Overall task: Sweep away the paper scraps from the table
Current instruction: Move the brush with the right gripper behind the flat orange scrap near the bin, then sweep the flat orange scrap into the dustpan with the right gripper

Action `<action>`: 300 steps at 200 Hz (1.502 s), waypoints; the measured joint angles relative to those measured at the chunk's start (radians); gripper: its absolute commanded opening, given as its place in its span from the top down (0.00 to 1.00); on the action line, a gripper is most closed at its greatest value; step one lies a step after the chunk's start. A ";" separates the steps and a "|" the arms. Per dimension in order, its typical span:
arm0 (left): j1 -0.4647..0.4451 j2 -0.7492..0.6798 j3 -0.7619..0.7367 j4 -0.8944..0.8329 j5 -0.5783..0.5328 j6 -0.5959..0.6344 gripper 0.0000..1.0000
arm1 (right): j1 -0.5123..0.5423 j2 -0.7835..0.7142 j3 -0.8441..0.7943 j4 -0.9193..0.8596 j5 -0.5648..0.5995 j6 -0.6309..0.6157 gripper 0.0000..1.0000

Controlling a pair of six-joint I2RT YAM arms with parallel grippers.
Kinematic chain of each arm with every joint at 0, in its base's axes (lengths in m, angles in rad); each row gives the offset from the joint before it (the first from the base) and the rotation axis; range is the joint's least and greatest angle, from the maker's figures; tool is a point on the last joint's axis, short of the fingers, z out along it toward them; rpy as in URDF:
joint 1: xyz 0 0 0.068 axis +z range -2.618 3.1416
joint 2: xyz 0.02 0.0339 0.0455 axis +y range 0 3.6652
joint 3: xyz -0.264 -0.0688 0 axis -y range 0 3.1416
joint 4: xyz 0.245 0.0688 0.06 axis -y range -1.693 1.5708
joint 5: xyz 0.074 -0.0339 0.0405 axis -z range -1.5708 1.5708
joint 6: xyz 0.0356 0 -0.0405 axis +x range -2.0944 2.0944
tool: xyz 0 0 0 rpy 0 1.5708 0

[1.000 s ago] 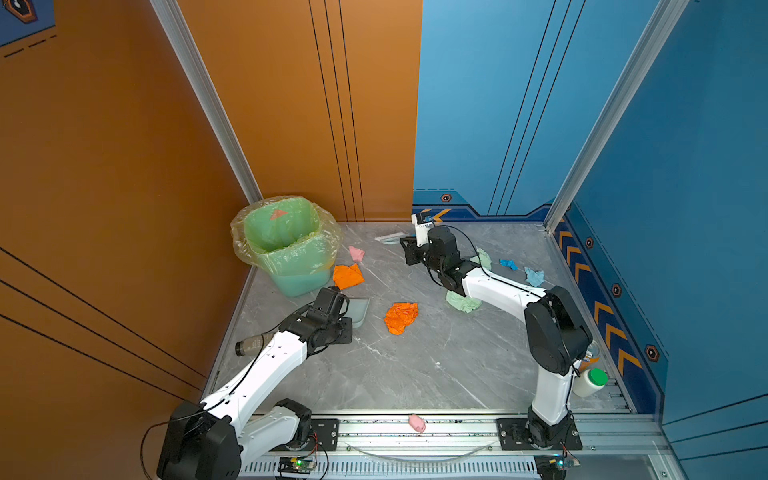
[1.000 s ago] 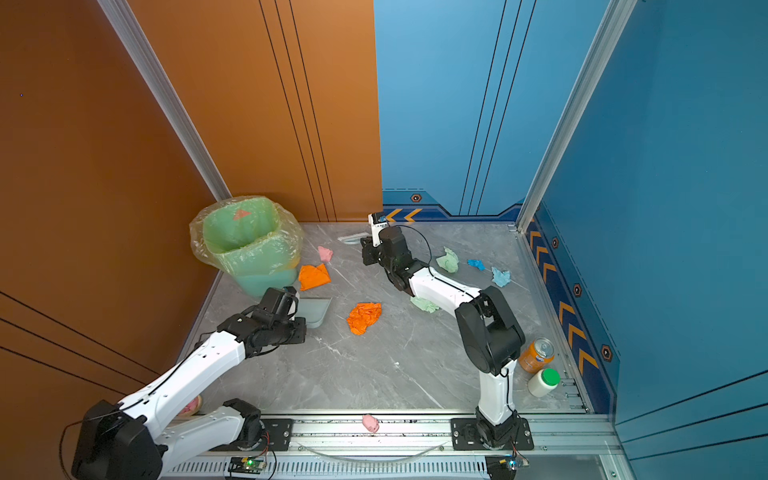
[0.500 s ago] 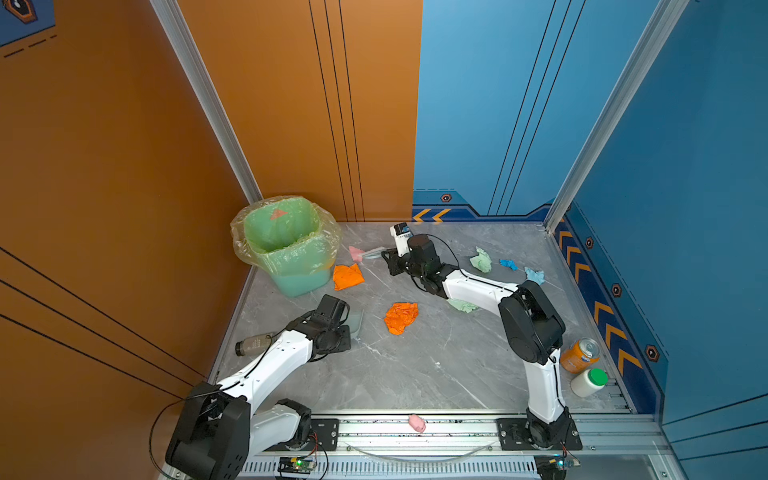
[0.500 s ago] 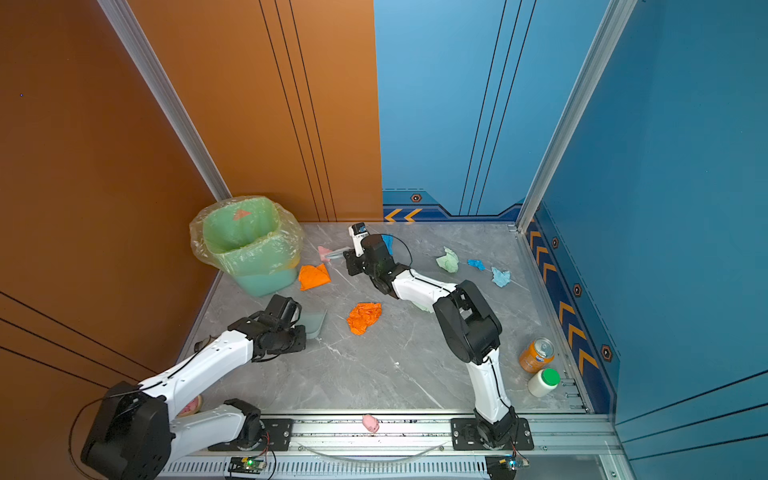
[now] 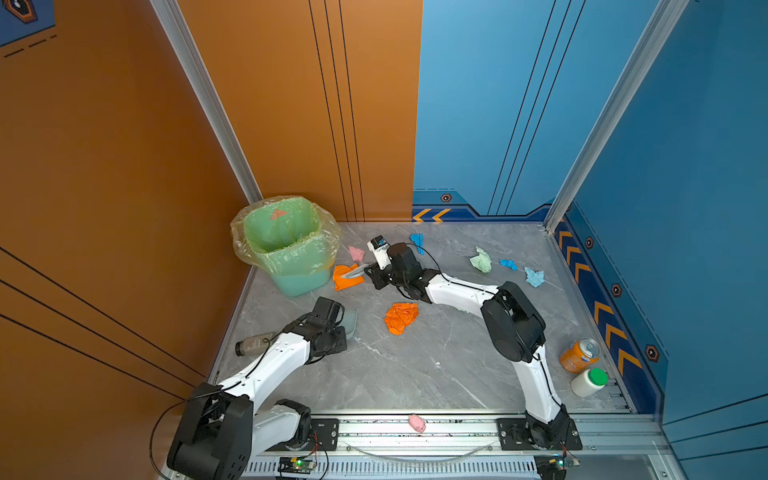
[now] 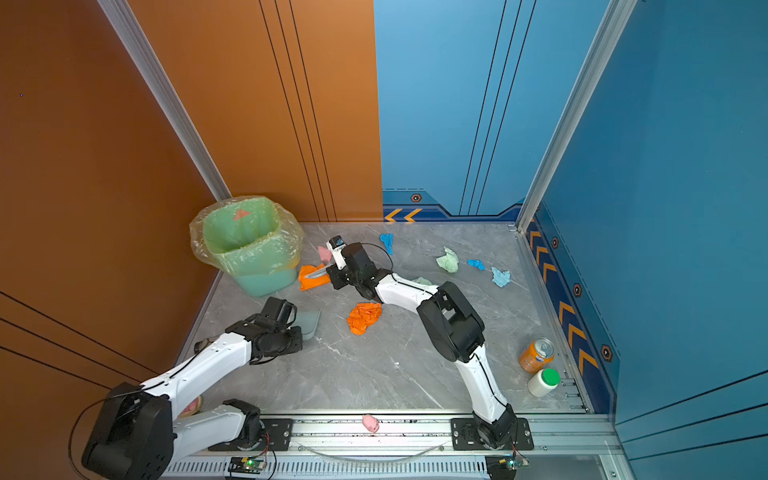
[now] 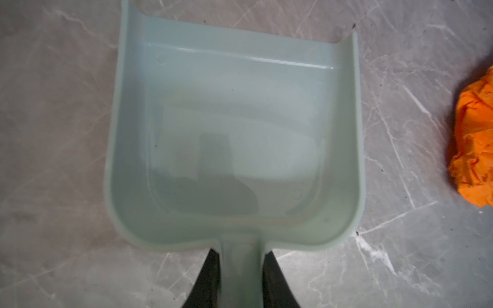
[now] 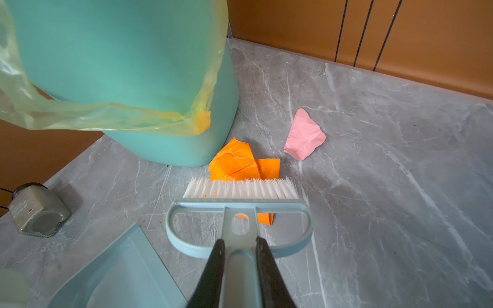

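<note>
Seeing orange scrap (image 8: 234, 160) flat beside bin (image 8: 120, 66), corner toward it; my right arm stretches low, right claw (image 8: 240, 241) clamping brush (image 8: 240, 205), bristles on scrap; left claw (image 7: 240, 253) grips dustpan (image 7: 234, 120).

Two orange paper scraps (image 6: 309, 285) (image 6: 364, 318), two blue scraps (image 6: 387, 242) (image 6: 476, 264), two pale green scraps (image 6: 447, 260) (image 6: 423, 281), one light blue scrap (image 6: 500, 277), one pink scrap (image 6: 323, 252), one red scrap (image 6: 241, 214). One bin (image 6: 266, 280), one dustpan (image 7: 234, 133), one brush (image 8: 240, 190), one can (image 6: 536, 354), two bottles (image 6: 542, 382) (image 5: 253, 344), one pig toy (image 6: 370, 423).

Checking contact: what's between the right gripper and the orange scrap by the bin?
The brush, clamped by the right gripper, bristles over the orange scrap; right wrist view.
</note>
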 measured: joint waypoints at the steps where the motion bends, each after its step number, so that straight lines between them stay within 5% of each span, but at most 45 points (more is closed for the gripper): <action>1: 0.000 0.000 0.000 0.000 0.000 0.000 1.00 | 0.000 0.003 0.004 -0.002 -0.001 -0.001 1.00; 172: 0.005 0.064 0.000 0.040 0.000 0.001 1.00 | 0.026 0.067 0.049 -0.192 0.039 -0.126 1.00; 300: 0.004 0.147 0.032 0.105 0.000 0.017 1.00 | 0.025 -0.192 -0.169 -0.294 -0.219 -0.204 1.00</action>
